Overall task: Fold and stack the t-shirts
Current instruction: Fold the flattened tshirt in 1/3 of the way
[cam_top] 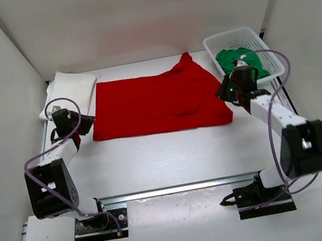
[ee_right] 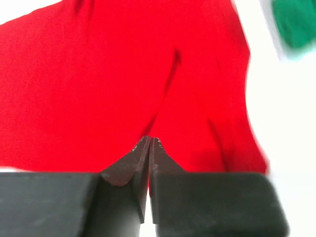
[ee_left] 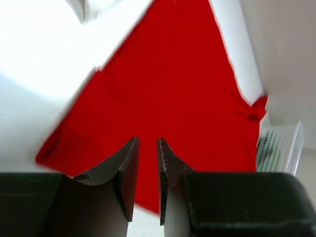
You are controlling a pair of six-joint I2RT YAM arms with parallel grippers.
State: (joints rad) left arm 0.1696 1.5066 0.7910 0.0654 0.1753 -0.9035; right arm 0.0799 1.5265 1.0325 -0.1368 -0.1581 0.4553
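1. Red t-shirt (cam_top: 158,103): we see it spread flat on the white worktop (cam_top: 167,156), in the middle of the top view and a little toward 12 o'clock. Its long side runs from 9 to 3 o'clock.
2. Its 3 o'clock half carries an extra layer of cloth folded over it. A point of fabric sticks out toward 12 o'clock at the far edge.
3. At 10 o'clock we find the white t-shirt (cam_top: 72,89), folded into a compact pad. It lies just beside the red one's 9 o'clock edge.
4. At 2 o'clock stands a white mesh basket (cam_top: 229,38), and the green t-shirt (cam_top: 239,61) lies bunched inside it.
5. The left tool (cam_top: 85,124) sits at the 9 o'clock end of the red t-shirt, by its near corner. In the left wrist view its fingers (ee_left: 126,168) stand a narrow gap apart, and red cloth shows beyond that gap.
6. The right tool (cam_top: 227,91) sits at the 3 o'clock edge of the red t-shirt, between that shirt and the basket. In the right wrist view its fingers (ee_right: 126,165) are pressed together with only a hairline slit. Red cloth fills the view past the tips, with a blur of green at 1 o'clock.
7. Neither tool touches the cloth.
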